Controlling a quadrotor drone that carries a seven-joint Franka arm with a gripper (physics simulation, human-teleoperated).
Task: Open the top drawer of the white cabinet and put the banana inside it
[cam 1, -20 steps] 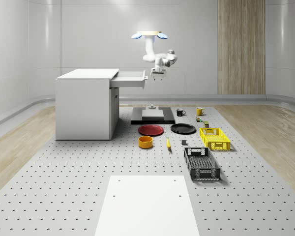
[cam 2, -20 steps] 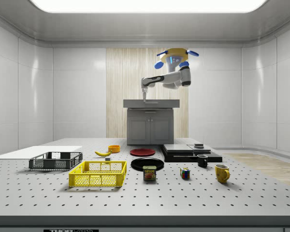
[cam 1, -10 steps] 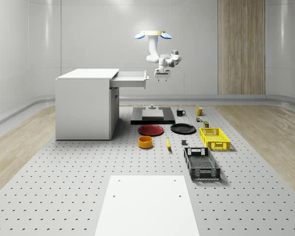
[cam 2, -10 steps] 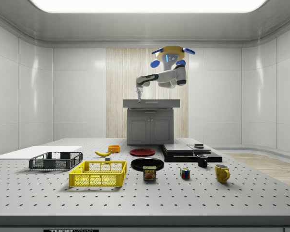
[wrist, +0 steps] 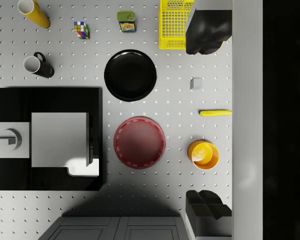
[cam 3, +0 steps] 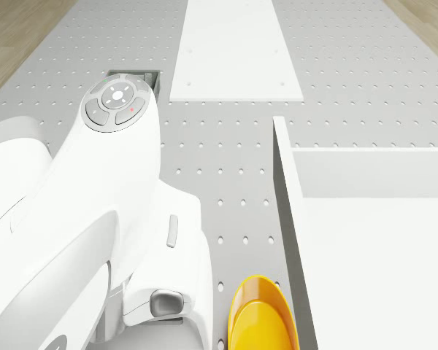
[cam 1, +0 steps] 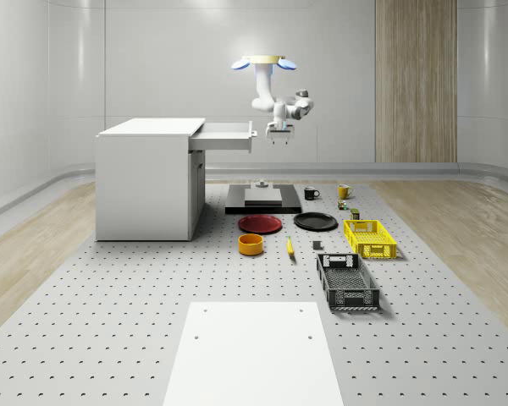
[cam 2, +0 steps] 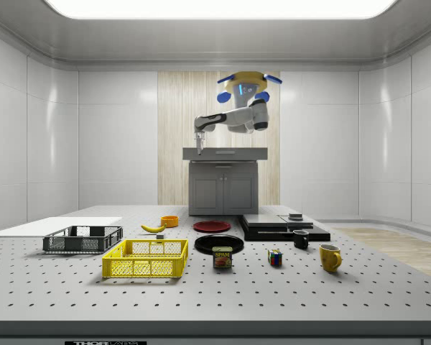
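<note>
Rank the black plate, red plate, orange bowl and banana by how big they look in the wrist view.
1. Red plate and black plate: they look about alike, so I won't rank one over the other.
2. Orange bowl.
3. Banana, thin, and partly cut off by the gripper's pale body.

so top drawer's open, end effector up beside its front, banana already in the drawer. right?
Not quite: the banana isn't in the drawer; the whole-scene view shows it on the table beside the orange bowl. The drawer is open, with the end effector beside its front.
</note>
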